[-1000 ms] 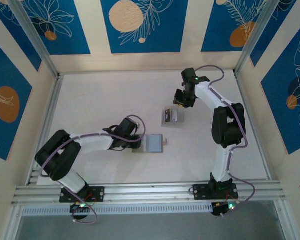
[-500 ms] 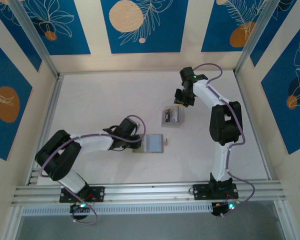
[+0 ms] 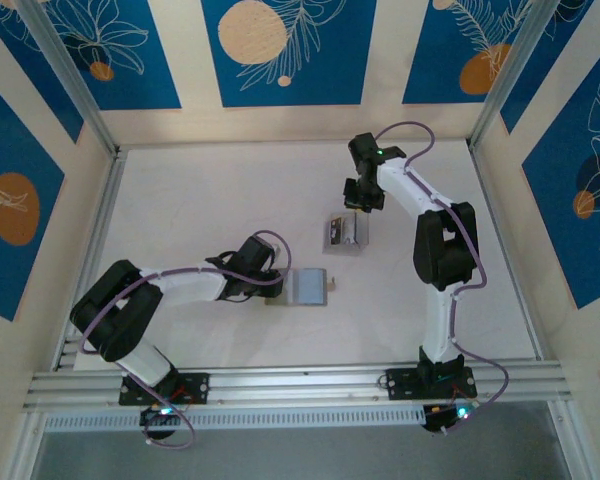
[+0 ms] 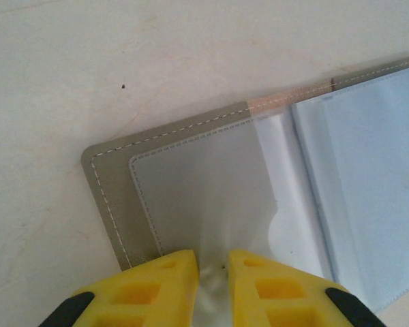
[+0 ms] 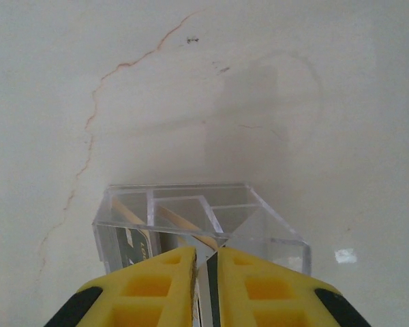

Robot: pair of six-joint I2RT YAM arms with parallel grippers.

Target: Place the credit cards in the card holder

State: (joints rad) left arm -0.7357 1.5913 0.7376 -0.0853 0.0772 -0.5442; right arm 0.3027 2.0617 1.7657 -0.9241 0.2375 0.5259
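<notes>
Right now I have one open grey stitched card holder (image 3: 308,287) lying flat on the white tabletop (image 3: 200,200). At its left edge my left gripper (image 4: 211,272) is part open at the holder's clear plastic sleeve (image 4: 204,197). Beyond the holder, slightly right, stands one clear acrylic compartment box (image 3: 342,232). My right gripper (image 5: 206,269) hangs over it, farther from the holder, part open around one thin pale-and-dark card edge (image 5: 206,289). Inside the box I count one dark printed card (image 5: 133,253); the rest I cannot count.
</notes>
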